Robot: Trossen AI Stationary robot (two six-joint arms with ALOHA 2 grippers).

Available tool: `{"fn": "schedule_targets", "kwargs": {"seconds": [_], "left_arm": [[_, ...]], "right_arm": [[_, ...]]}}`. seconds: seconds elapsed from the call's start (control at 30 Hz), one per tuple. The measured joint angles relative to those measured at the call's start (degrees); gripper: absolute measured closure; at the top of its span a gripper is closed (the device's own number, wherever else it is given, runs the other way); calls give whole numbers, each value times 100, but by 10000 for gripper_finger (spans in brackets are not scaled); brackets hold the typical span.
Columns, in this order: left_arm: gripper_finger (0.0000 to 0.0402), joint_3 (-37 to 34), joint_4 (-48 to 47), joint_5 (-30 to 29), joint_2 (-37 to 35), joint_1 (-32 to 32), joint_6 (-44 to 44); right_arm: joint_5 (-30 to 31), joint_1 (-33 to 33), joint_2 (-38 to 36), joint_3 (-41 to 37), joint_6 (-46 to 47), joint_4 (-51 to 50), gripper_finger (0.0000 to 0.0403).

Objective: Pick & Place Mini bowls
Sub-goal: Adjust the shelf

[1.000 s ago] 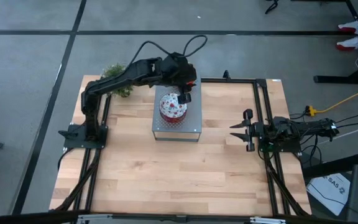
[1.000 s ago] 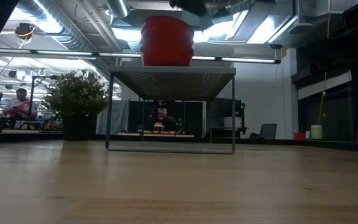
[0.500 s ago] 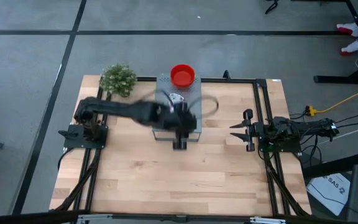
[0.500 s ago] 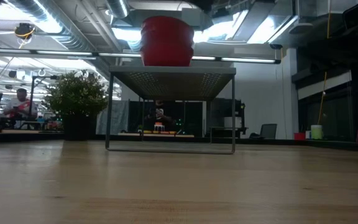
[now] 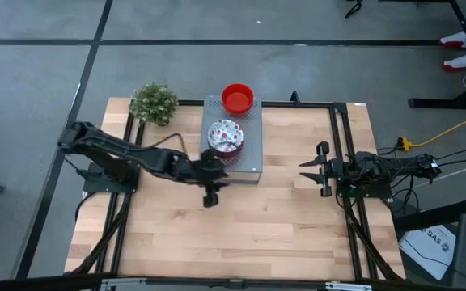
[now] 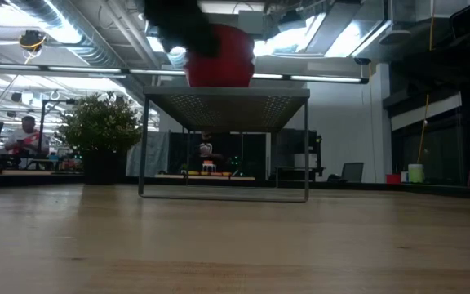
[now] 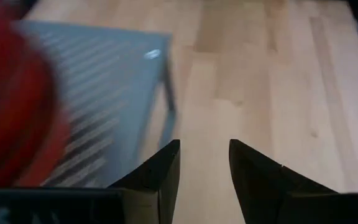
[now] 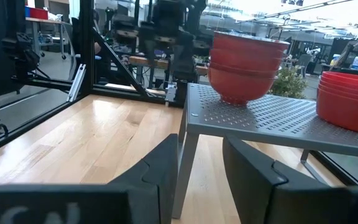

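A stack of mini bowls, the top one white with red speckles (image 5: 226, 135), stands in the middle of the grey perforated box (image 5: 251, 158). A second stack of plain red bowls (image 5: 237, 99) stands at the box's far end. From the side both stacks look red (image 8: 247, 68) (image 8: 350, 93). My left gripper (image 5: 209, 196) is open and empty, hovering just past the box's near edge; in its wrist view its fingers (image 7: 204, 163) point down at bare wood beside the box (image 7: 104, 106). My right gripper (image 5: 320, 170) waits open at the table's right side.
A small green plant (image 5: 153, 103) stands at the table's far left corner. Black frame rails (image 5: 342, 137) run along both sides of the table. Bare wood (image 5: 241, 234) lies between the box and the near edge. A person (image 6: 24, 135) sits in the room behind.
My left arm has swung fast from above the red stack, at the box's far part, across the box toward the table's near edge and a little left, ending past the box's near edge. This uncovered the red stack. Both stacks stay in place.
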Motion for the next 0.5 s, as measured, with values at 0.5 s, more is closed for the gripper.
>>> {"fn": "schedule_targets", "kwargs": {"seconds": [0.5], "left_arm": [[274,-3229,826,-307,-2864,267,-641]], "right_arm": [[-2,1,0,0,0,-1,276]]}}
